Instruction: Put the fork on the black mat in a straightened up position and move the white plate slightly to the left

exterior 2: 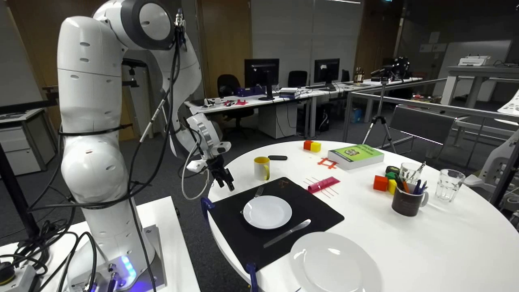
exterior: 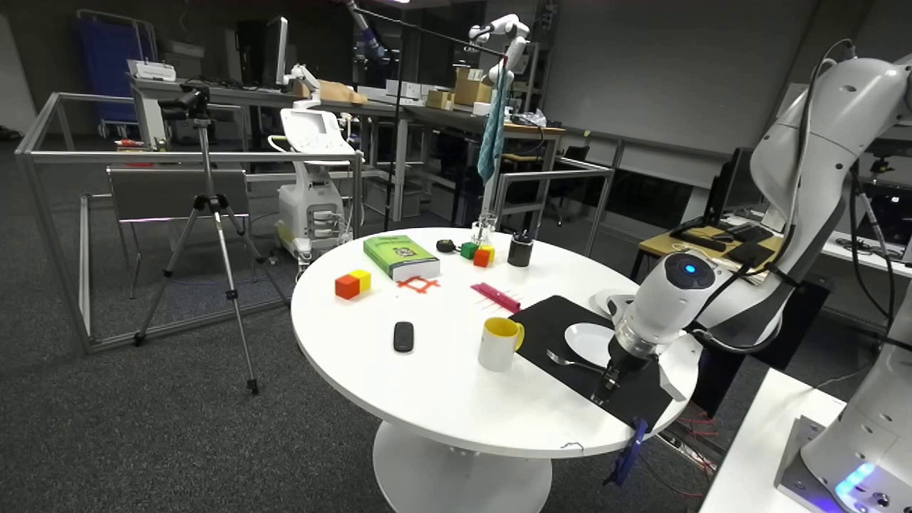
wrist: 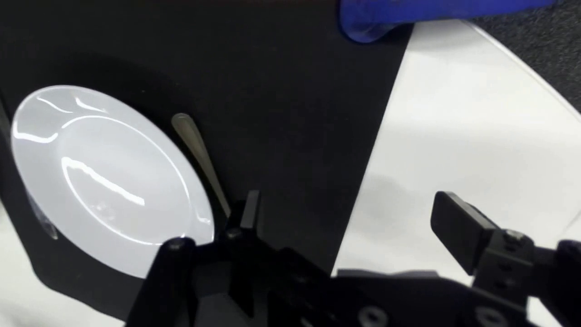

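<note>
The jaws of the gripper [wrist: 347, 206] are found spread wide, with nothing seen held between them. The fork [wrist: 199, 152] is located on the black mat [wrist: 295, 113], outside the gap, beyond the jaw on the side of the white plate [wrist: 113, 177]; in the wrist view its far portion is hidden behind that jaw. The opposite jaw is seen against the white table [wrist: 454, 113]. The fork's long axis is set on a slant, more across the closing line than along it. A sideways shift toward the plate is judged necessary before the fork can be straddled. The fork is noted as slim, metallic and greyish, rounded at the handle end; its tines [exterior: 553, 355] are made out in both exterior views.
</note>
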Robot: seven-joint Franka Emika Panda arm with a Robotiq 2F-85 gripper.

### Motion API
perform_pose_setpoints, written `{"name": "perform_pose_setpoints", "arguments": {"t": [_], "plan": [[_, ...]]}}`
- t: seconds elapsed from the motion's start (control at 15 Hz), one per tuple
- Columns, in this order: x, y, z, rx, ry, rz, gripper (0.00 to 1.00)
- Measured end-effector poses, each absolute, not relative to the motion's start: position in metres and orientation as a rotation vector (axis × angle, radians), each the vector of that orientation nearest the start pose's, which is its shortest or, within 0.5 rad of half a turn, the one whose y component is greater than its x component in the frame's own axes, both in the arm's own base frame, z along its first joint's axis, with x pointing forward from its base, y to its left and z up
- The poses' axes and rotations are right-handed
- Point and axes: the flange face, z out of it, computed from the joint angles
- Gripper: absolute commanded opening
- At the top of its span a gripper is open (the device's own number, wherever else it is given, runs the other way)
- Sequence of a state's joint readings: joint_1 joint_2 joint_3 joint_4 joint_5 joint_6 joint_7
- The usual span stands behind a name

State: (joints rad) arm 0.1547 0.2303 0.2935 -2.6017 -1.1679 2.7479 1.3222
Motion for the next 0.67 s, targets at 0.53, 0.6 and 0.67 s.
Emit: {"name": "perform_pose_setpoints", "arguments": {"t": [0.53,0.6,0.67], "plan": [[0.364,0.187,0.146,-3.270,-0.435,-0.275,1.00],[0.366,0.185,0.146,-3.270,-0.445,-0.269,1.00],[0.367,0.182,0.145,-3.270,-0.452,-0.261,1.00]]}}
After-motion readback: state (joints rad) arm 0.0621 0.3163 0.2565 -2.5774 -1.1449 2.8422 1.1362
